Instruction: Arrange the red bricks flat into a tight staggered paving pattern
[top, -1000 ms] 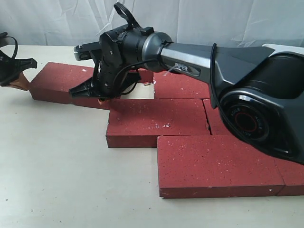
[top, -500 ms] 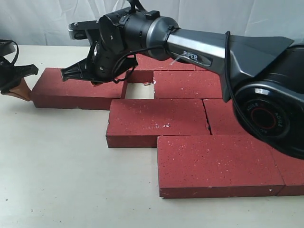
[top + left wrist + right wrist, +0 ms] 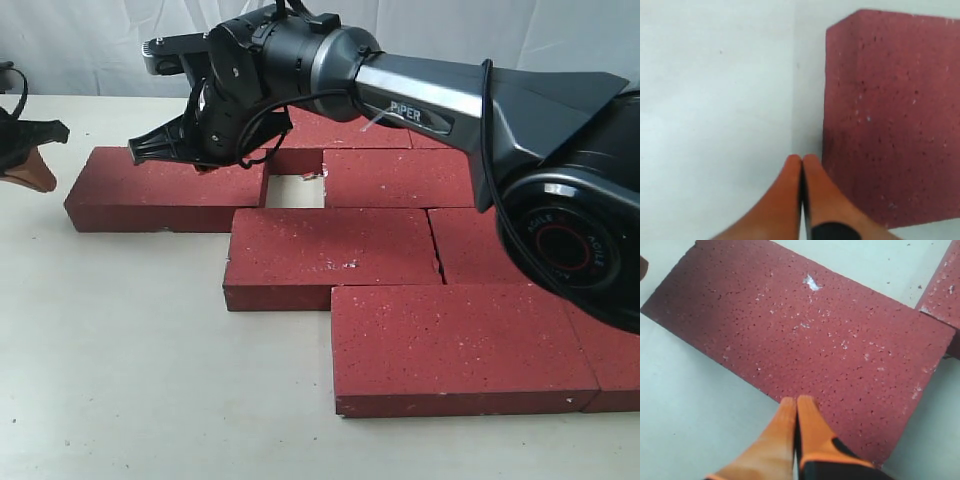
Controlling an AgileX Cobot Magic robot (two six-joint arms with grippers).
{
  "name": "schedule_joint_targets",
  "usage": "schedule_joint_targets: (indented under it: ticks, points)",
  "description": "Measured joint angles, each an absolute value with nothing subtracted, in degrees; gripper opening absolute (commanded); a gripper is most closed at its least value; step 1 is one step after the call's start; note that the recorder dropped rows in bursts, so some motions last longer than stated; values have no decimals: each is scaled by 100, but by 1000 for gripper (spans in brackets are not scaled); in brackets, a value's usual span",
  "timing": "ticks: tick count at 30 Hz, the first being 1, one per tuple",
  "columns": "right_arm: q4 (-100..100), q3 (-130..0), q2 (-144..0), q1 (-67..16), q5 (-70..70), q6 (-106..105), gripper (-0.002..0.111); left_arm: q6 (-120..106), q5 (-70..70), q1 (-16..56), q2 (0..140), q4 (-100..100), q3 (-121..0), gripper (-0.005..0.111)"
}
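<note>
Bricks first: the red bricks (image 3: 330,255) lie flat on the pale tabletop (image 3: 120,360) in stepped rows. Most sit snug, but a square gap (image 3: 294,191) shows bare surface between the end brick (image 3: 165,185) on the left and its neighbour (image 3: 398,177). The right pincer (image 3: 796,401), its orange fingers pressed together and holding nothing, hovers over that end brick near its long edge; whether it touches I cannot tell. The left pincer (image 3: 801,159), likewise pinched closed and empty, sits just beside the brick's outer end. Closing the gap looks like the job now. I'd shove low and square on the middle of the end face, slowly, so the brick slides straight without swinging, and stop once it meets its neighbour.
</note>
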State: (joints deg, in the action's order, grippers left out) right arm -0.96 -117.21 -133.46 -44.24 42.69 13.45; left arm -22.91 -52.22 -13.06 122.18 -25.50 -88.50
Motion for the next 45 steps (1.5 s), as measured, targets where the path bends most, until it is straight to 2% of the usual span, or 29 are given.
schedule_joint_targets:
  ticks: [16,30,45]
  points:
    - [-58,-11721,-13346,-4424,4235,1368,-1,-2596,-4870,-1294,12665,-3292,-8850,0]
    - [-58,-11721,-13346,-4424,4235,1369,-1,-2719,-4793,-524,12665,-3452,-8840,0]
    - [-46,-11721,-13346,-4424,4235,1369,-1,-2730,-4733,-282,12665,-3561,-8830,0]
